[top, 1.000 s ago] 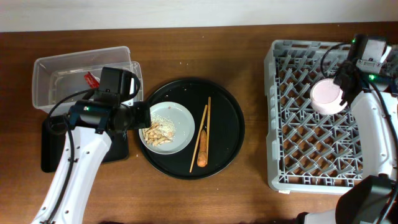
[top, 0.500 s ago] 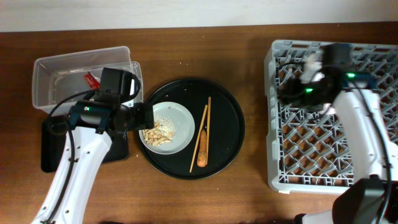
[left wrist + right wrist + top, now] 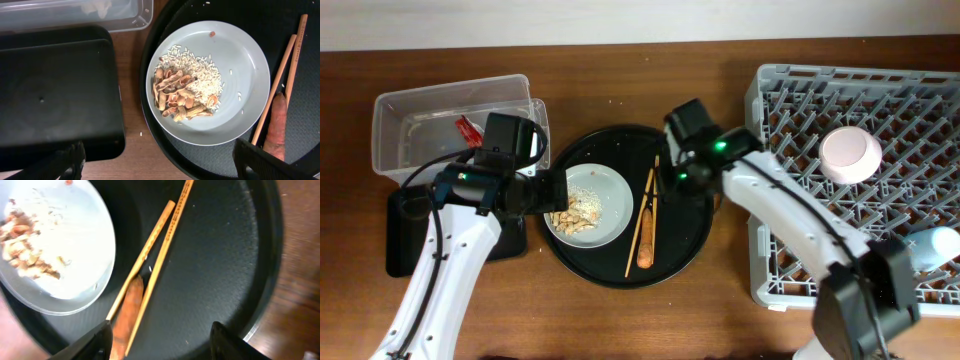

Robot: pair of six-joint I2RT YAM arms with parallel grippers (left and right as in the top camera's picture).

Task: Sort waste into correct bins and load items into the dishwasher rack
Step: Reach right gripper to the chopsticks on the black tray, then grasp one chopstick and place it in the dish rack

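Beneath the left gripper [image 3: 160, 165], whose jaws are spread wide with nothing between them, a pale grey-green plate [image 3: 240, 85] is seen on the left part of a round black tray [image 3: 310, 130]. Beige flaky food scraps [image 3: 180, 97] are heaped against a scatter of white rice [image 3: 197, 67] on the plate's left half. Just right of the plate, two thin wooden chopsticks [image 3: 280, 75] are laid side by side on the round tray. An orange carrot stick [image 3: 276, 125] is lodged between their near ends, touching them. The right gripper [image 3: 160, 340] is held over these, its jaws parted and empty.

Left of the round tray, a shallow black rectangular tray [image 3: 55, 95] is set on the worktop [image 3: 620, 70]. Behind it a clear plastic tub [image 3: 410, 125] is placed, and a small red wrapper [image 3: 468, 128] is seen inside it.

Far to the right, the light-grey dishwasher rack [image 3: 790, 250] is stood. A small pale pink bowl [image 3: 851, 155] is seen among its pegs, apparently mouth down, and a pale blue cup [image 3: 935, 245] at its right edge.

Since a second ago, the right arm has been swung from the rack across to the round tray and the bowl has been left behind in the rack. The left arm is hardly shifted.
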